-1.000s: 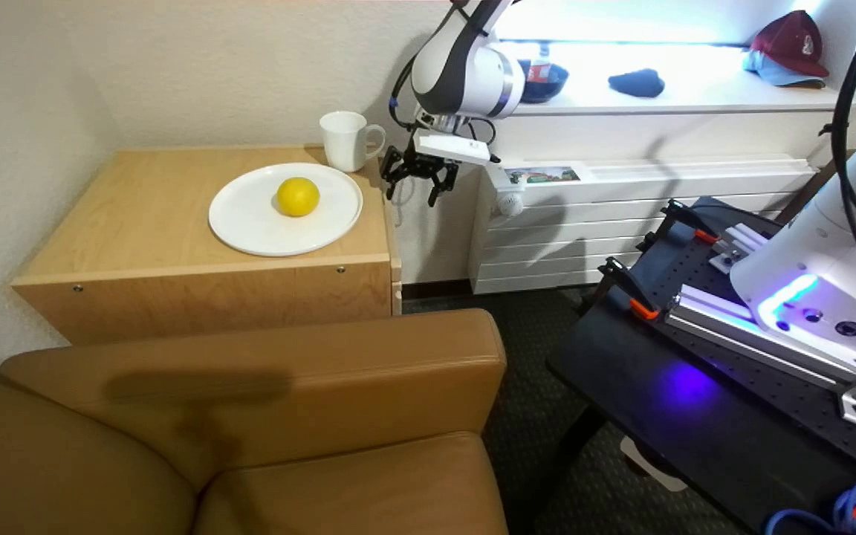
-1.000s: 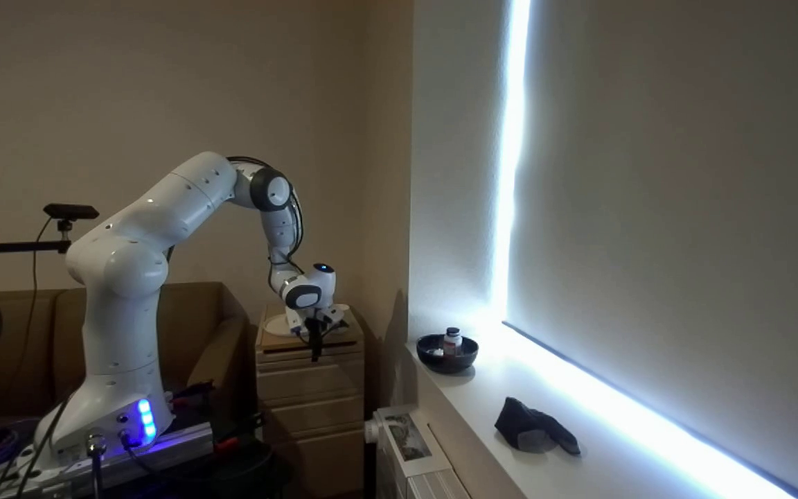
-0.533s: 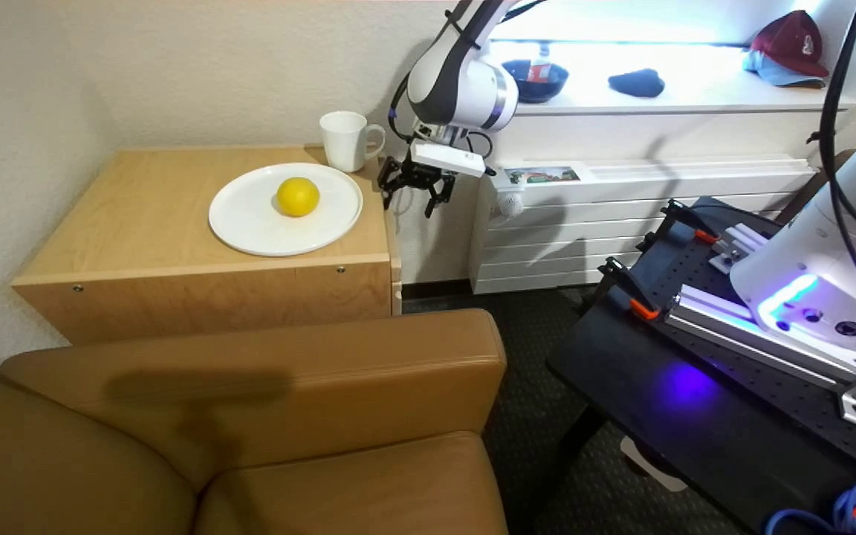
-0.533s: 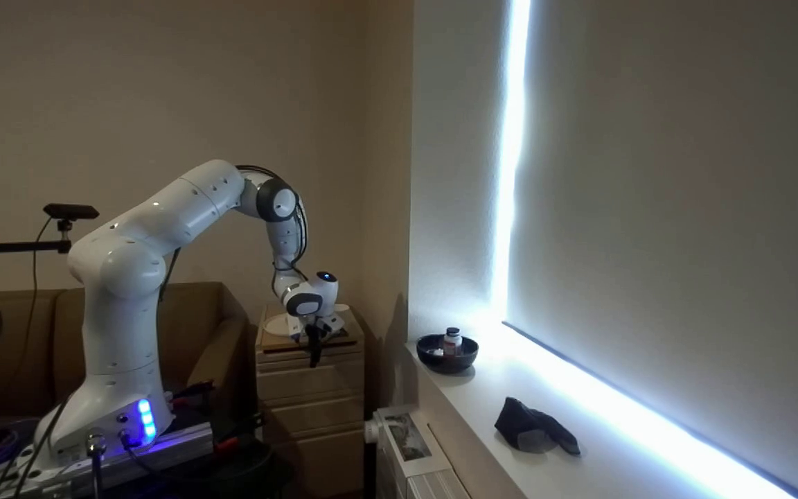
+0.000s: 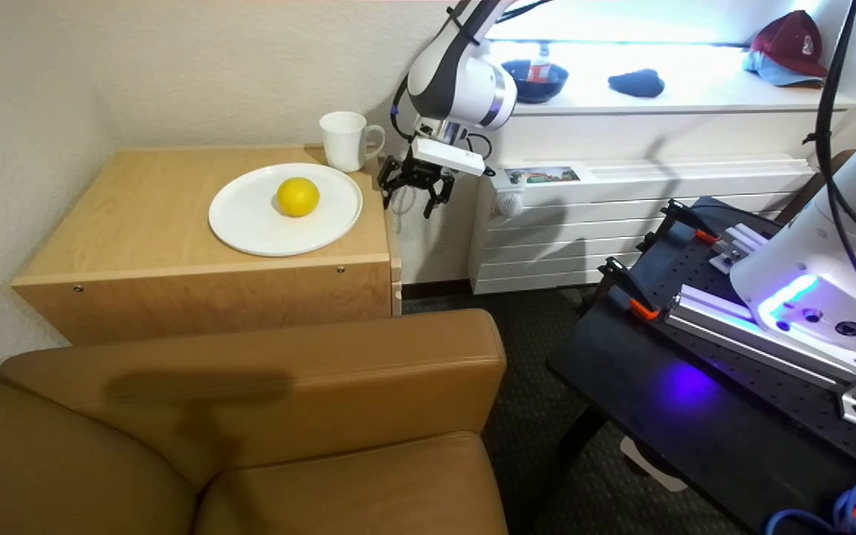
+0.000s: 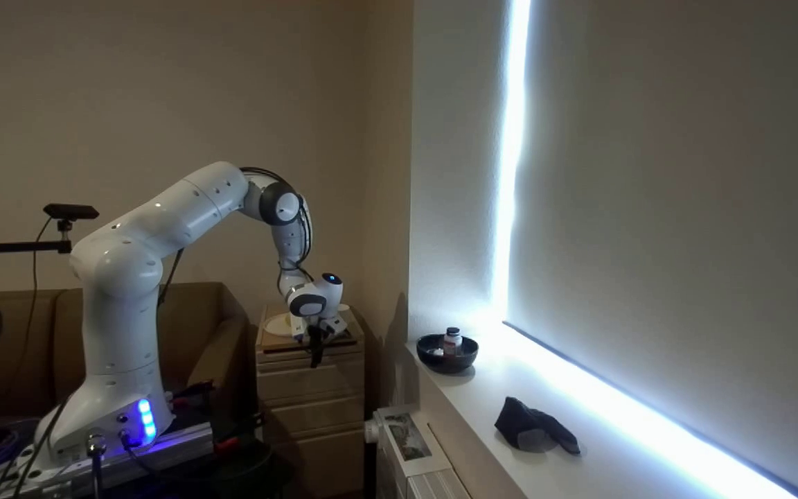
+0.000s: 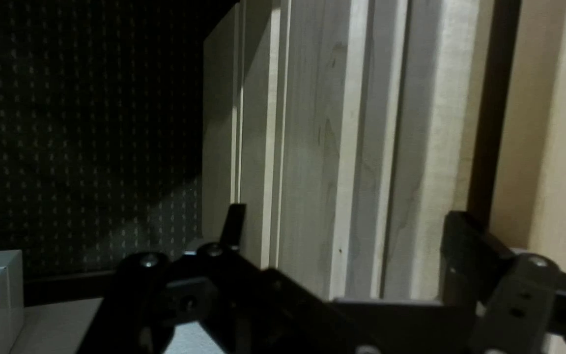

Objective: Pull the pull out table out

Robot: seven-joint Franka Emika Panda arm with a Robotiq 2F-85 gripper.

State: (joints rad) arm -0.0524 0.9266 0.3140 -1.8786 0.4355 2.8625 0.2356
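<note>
The light-wood cabinet (image 5: 168, 193) stands against the wall, and its drawer front (image 6: 312, 382) shows in an exterior view. The pull out table (image 7: 452, 123) appears in the wrist view as a pale strip beside a dark slot under the cabinet top. It looks pushed in, with only its front edge showing. My gripper (image 5: 407, 206) is open and empty at the cabinet's front edge, and it also shows in an exterior view (image 6: 315, 359). In the wrist view the gripper (image 7: 349, 223) has its fingers wide apart. The right finger is at the dark slot; whether it touches the board I cannot tell.
A white plate (image 5: 250, 227) with a yellow ball (image 5: 298, 197) and a white mug (image 5: 342, 141) stand on the cabinet top, the mug close to my gripper. A brown sofa (image 5: 264, 357) is beside the cabinet. A white radiator (image 5: 621, 215) stands below the windowsill.
My gripper has moved down and slightly toward the cabinet front, mostly in the first half second. The arm has lowered and reached farther forward. The fingers stay open, and the cabinet looks unchanged.
</note>
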